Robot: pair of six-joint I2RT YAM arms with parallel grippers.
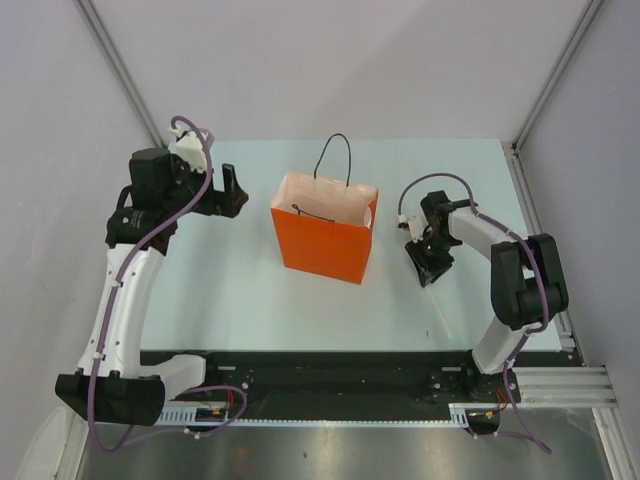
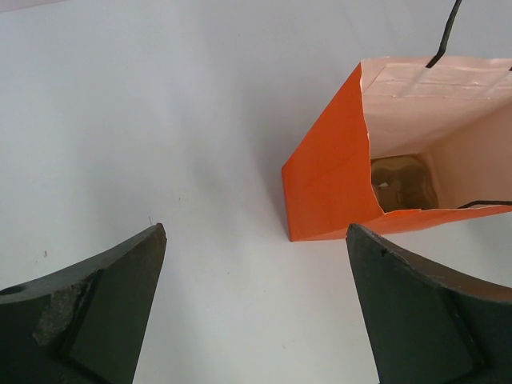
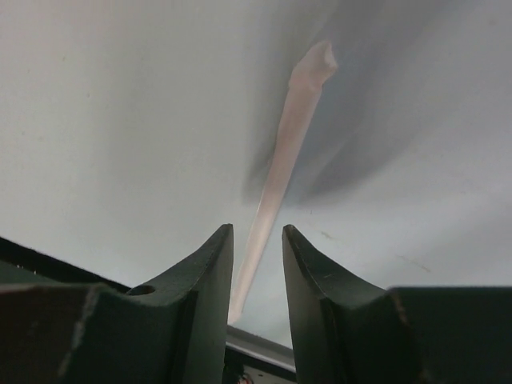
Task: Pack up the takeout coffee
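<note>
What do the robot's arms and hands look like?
The left arm and the right arm both have smooth white tube-shaped parts joined by chunky black joints. A thin purple cable loops along each arm. The left hand and the right hand each have two dark, wedge-shaped fingers, a bit scuffed and grey at the edges.

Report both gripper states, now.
Left gripper: wide open, empty.
Right gripper: slightly open, jaws either side of the straw, not clamped on it.
</note>
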